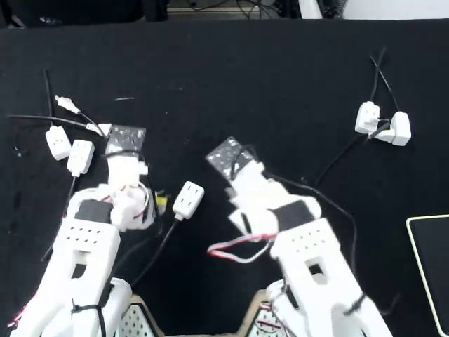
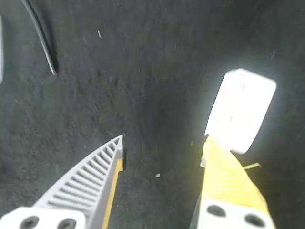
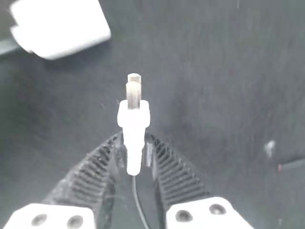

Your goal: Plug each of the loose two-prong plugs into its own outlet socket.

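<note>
**Right claw.** The right claw (image 3: 133,139) is shown pinching a white two-prong plug (image 3: 133,117) by its body. The prongs are pointed away from the wrist, and a thin dark cord (image 3: 138,205) is seen running back between the ribbed fingers (image 3: 97,167). Beyond the prongs and well apart from them, a white block (image 3: 59,26) is seen lying on the black table (image 3: 228,71).

**Left claw.** The left claw (image 2: 162,142) is spread wide over bare table. It is formed by a grey ribbed finger (image 2: 102,167) and a yellow-faced finger (image 2: 224,176). A white outlet socket (image 2: 240,109) is found just beside the tip of the yellow-faced finger, outside the gap; whether the two touch cannot be told. A black cable (image 2: 40,38) is seen farther off.

**Table, high view.** The outlet socket (image 1: 188,199) is placed left of the table's middle, towards the near edge, between the left arm (image 1: 91,239) and the right arm (image 1: 309,246).

- **Left edge:** a short white body (image 1: 58,142) and a long white body (image 1: 81,156) are laid side by side among black cords. A small white connector (image 1: 66,104) is set beyond them, towards the far edge.
- **Far right corner:** a joined pair of white bodies (image 1: 400,128) is seen nearby.
- **Right edge:** a flat dark panel (image 1: 431,260) with a pale rim is cut off here.
</note>
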Controlling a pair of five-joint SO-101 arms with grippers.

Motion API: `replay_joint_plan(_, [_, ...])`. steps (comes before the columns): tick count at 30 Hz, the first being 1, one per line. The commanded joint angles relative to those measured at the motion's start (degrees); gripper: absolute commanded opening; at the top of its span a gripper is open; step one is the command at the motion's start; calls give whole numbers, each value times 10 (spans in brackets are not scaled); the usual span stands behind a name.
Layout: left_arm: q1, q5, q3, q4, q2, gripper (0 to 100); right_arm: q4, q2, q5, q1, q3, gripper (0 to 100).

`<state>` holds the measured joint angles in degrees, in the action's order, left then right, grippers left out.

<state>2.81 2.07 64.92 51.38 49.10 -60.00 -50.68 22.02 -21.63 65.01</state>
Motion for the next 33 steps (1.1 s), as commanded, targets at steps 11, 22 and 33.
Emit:
replay_joint_plan(11, [76, -98, -160, 10, 11, 263, 251, -96, -100, -96, 113, 10])
replay_joint_plan(22, [108, -118, -126, 27, 109, 263, 296, -96, -100, -167, 135, 10])
replay_joint_plan(33, [49, -74, 37, -8, 286, 205, 295, -94, -102, -198, 131, 10])
